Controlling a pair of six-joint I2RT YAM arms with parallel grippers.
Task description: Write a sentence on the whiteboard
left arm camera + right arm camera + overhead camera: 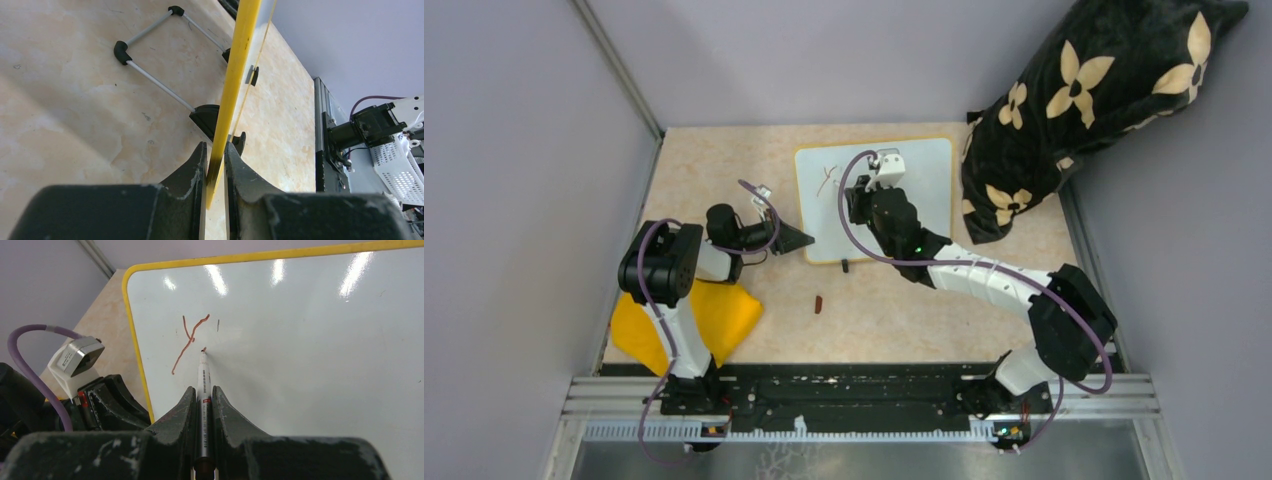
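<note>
1. The right tool (202,390) is closed on a marker (203,372), which runs straight out between its jaws. The marker's tip touches the whiteboard (300,340) just to the right of the strokes already drawn.
2. The left tool (216,150) is clamped on the board's yellow frame (240,65) at its left edge, seen edge-on between the jaws. This looks like a steadying hold while the other arm writes.
3. The whiteboard sits toward the far middle of the tabletop (724,160), between the two arms. Whether it lies flat or leans on its feet I cannot tell from above.
4. Of the sentence (189,340), only one letter shows. It is a thin reddish "Y" in the upper left of the board, with a tiny tick beside it. The rest of the white surface is bare apart from lamp glare.
5. I judge the task barely begun. The first letter is done, and the tip sits where a second letter would start. All the remaining letters of the first word and every later word are left to write.
6. A small dark red piece (819,303), perhaps the marker's cap, lies on the tabletop near the board's front edge.
7. A yellow cloth (689,320) lies by the left arm, untouched. A dark flowered pillow (1084,100) leans at the far right.
</note>
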